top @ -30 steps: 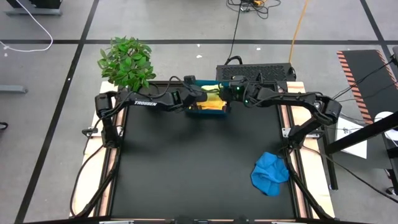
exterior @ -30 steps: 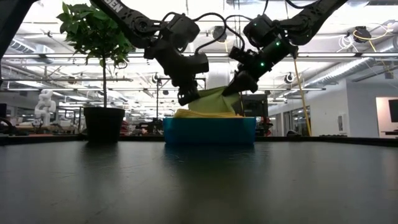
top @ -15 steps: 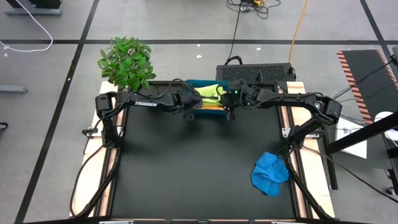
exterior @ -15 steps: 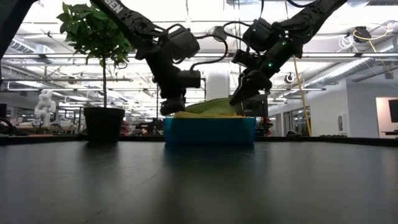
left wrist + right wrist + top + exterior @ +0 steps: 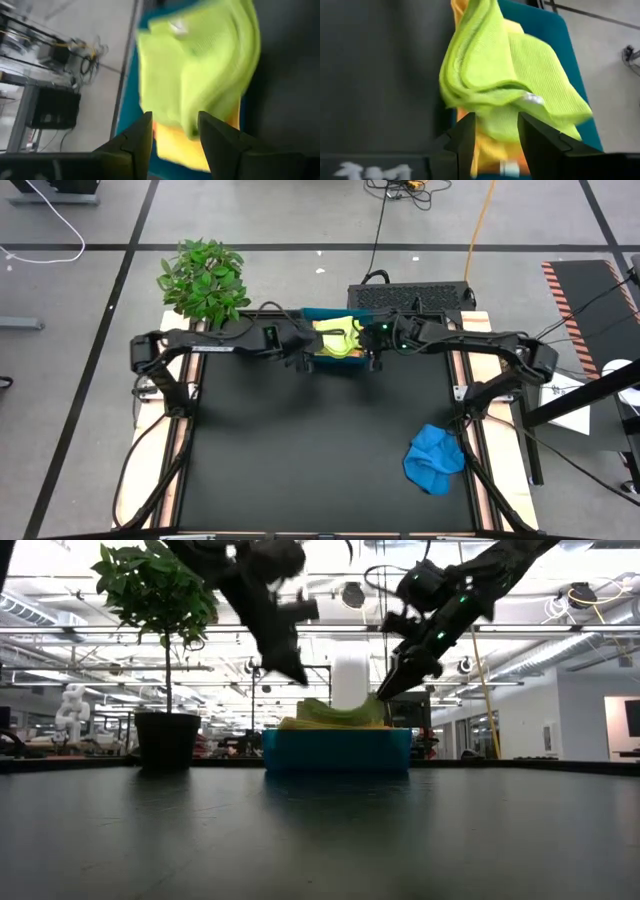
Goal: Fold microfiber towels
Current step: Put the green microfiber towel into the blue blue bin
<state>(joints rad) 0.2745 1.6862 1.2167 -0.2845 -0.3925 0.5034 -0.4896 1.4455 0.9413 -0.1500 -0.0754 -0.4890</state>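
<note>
High view is showing the lime green towel (image 5: pixel 338 338) lying folded atop the stack in the teal tray (image 5: pixel 322 363). Left gripper (image 5: pixel 172 132) and right gripper (image 5: pixel 495 131) are hovering just above the tray, fingers apart, holding nothing. Towel is looking soft, light, floppy; pinching corners is likely best.

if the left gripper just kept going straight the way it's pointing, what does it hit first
Most likely the lime green towel. The left gripper, fingers apart with nothing between them, points at that towel, which lies on top of the pile in the teal tray. Depth is unclear, so how soon it would touch cannot be told.
</note>
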